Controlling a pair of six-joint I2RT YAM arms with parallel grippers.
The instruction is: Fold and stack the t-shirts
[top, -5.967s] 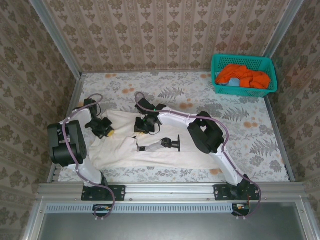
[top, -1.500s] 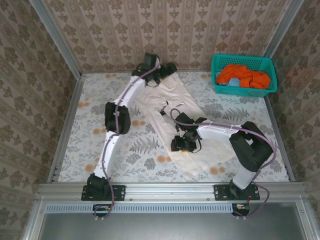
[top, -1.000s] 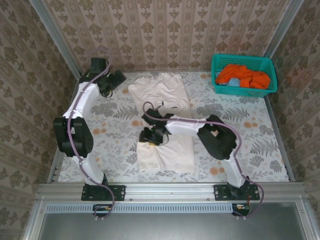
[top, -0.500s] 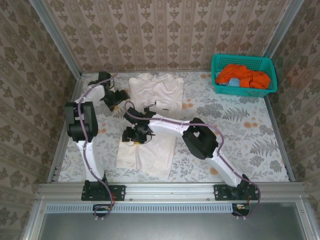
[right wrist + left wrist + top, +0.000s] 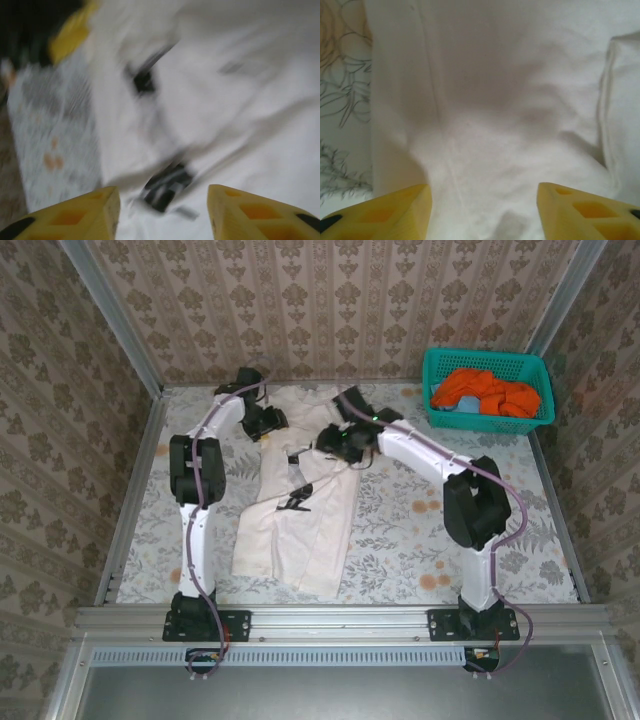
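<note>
The cream t-shirt (image 5: 300, 530) lies as a long strip from the table's (image 5: 480, 520) near left to far middle; its black marks (image 5: 296, 498) are unreadable. Left gripper (image 5: 480, 212) and right gripper (image 5: 162, 212) hang spread over its far end. Orange t-shirts (image 5: 487, 390) sit in the far-right basket (image 5: 433, 368).

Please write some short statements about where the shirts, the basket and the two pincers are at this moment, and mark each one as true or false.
1. The orange cloth lies inside the teal basket in the far right corner. True.
2. The cream-white t-shirt is in that basket too. False: it lies stretched out on the table, left of the middle.
3. The left pincer and the right pincer are both at the far end of the t-shirt. True.
4. The left pincer's fingers are pressed together. False: in the left wrist view they stand apart, with white cloth beneath them.
5. An orange shirt is stacked on the t-shirt. False: nothing orange lies on it; it bears black printed marks.
</note>
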